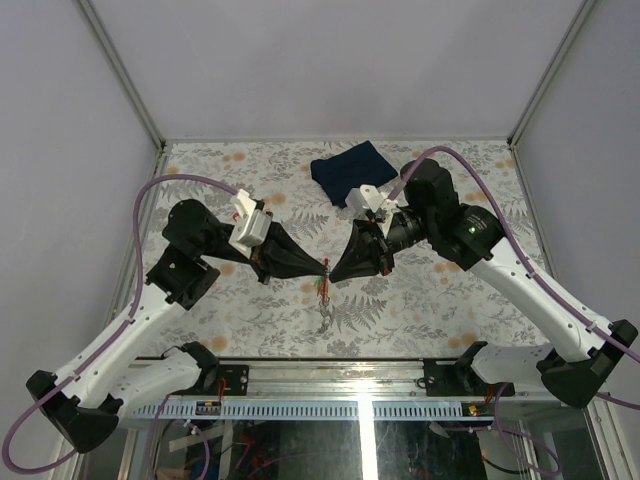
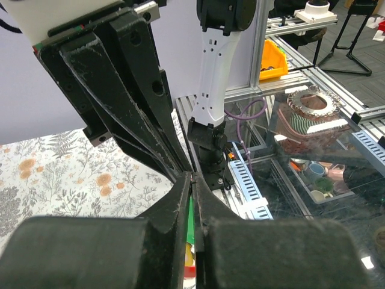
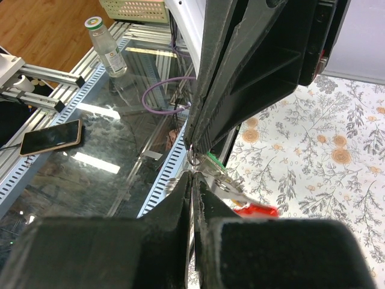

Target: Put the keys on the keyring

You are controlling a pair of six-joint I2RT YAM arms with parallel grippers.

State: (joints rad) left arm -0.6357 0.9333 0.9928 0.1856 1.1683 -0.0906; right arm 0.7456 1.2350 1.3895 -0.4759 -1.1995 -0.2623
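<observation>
Left end effector [image 1: 321, 266], right end effector [image 1: 335, 271], keyring [image 3: 252, 209] between

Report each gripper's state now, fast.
Left gripper: shut, apparently pinching the keyring.
Right gripper: shut, pinching the same keyring from the opposite side.

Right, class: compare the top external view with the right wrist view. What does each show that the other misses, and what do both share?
Only the top external view shows the dark blue cloth and both whole arms. Only the right wrist view shows a bottle and a phone off the table. Both show the left gripper and right gripper shut, tip to tip at the keyring, above the floral table.
</observation>
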